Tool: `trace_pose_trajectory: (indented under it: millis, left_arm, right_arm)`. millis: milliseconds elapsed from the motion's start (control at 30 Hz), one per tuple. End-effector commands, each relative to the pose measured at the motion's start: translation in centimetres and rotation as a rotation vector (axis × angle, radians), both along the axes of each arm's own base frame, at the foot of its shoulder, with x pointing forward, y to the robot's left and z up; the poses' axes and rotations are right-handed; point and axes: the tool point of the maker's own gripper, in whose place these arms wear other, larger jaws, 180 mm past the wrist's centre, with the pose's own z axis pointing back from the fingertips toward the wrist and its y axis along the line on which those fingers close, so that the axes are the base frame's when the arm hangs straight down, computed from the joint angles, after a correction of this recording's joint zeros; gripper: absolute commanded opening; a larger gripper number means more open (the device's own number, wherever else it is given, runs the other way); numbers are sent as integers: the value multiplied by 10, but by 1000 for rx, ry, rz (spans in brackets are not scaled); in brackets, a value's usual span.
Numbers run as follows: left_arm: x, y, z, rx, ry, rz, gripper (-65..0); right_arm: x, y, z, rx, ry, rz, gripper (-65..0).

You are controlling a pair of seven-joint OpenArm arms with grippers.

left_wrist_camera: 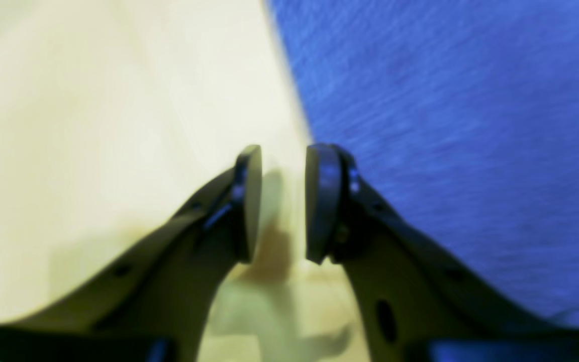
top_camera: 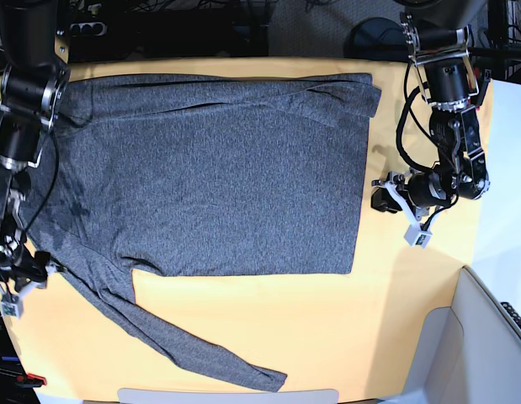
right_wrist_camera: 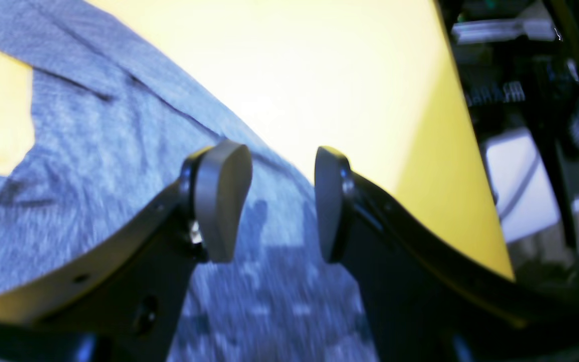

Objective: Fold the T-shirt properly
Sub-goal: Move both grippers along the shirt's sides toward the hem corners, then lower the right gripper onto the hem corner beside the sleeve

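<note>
The charcoal-grey T-shirt (top_camera: pixel 218 168) lies spread flat on the yellow tablecloth (top_camera: pixel 327 328). One long sleeve runs down to the front (top_camera: pixel 243 366); the other lies along the top edge (top_camera: pixel 344 88). My left gripper (top_camera: pixel 380 195) is open and empty, just off the shirt's right edge. In the left wrist view it (left_wrist_camera: pixel 283 156) hangs over yellow cloth (left_wrist_camera: pixel 93 100) beside the fabric edge (left_wrist_camera: pixel 445 100). My right gripper (top_camera: pixel 41 271) is open and empty at the shirt's left side. In the right wrist view it (right_wrist_camera: pixel 277 151) is over the fabric (right_wrist_camera: pixel 93 151).
A pale box wall (top_camera: pixel 487 337) stands at the front right corner. Dark equipment and cables (top_camera: pixel 243 25) sit behind the table. The right wrist view shows the table's edge with dark gear past it (right_wrist_camera: pixel 546 151).
</note>
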Motion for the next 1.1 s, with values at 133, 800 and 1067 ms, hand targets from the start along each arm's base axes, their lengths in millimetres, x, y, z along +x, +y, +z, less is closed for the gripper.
trace_pose_trajectory:
  millis: [133, 800, 1067]
  left_arm:
    - [21, 29, -2, 4, -43, 77, -425]
    - [23, 44, -6, 8, -34, 107, -425]
    - [23, 41, -7, -3, -35, 106, -426]
  right_arm:
    - [21, -27, 7, -50, -3, -39, -406]
    - [-2, -48, -39, 31, 145, -113, -402]
    - [-2, -33, -56, 71, 175, -111, -402]
